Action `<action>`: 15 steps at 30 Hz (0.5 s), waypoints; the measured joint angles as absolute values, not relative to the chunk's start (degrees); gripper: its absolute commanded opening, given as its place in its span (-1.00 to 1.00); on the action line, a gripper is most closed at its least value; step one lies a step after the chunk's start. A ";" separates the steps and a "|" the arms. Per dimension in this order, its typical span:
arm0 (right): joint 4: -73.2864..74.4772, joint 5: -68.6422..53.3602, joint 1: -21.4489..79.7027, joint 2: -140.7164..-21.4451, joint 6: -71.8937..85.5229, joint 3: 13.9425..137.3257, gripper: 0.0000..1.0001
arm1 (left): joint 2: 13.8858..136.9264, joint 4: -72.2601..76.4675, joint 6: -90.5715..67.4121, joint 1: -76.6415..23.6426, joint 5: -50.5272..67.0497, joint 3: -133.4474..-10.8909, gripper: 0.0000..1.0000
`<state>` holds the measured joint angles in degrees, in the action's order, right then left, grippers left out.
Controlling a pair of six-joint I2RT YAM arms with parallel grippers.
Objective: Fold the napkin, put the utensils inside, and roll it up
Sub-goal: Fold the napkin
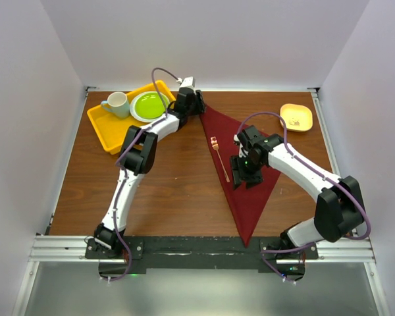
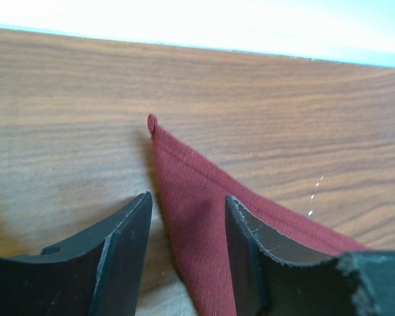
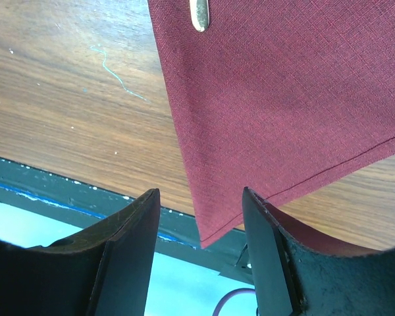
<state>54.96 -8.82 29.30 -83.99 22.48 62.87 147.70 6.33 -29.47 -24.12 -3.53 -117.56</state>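
The maroon napkin [image 1: 253, 191] lies folded into a long triangle on the table, one tip at the far middle, one at the near edge. The copper fork [image 1: 220, 159] lies on its left fold edge; its handle end shows in the right wrist view [image 3: 199, 14]. My left gripper [image 1: 199, 105] is open over the far tip of the napkin [image 2: 191, 197], which lies between the jaws. My right gripper [image 1: 245, 178] is open above the middle of the napkin [image 3: 283, 99], just right of the fork, with the near tip seen between its jaws.
A yellow tray [image 1: 112, 128] at the far left holds a pale mug [image 1: 117, 103] and a green plate [image 1: 149, 105]. A small yellow dish [image 1: 296, 117] sits at the far right. The table's near edge has a black rail [image 1: 197, 247].
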 measured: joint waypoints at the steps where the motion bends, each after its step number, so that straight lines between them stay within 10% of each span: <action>1: 54.94 -8.82 29.30 -83.99 22.57 62.87 0.13 | 147.98 7.07 -29.67 -24.01 -3.11 -117.69 -0.03; 15: 54.85 -8.73 29.30 -83.50 24.34 62.50 0.12 | 152.20 14.15 -35.22 -21.06 2.04 -119.11 -0.22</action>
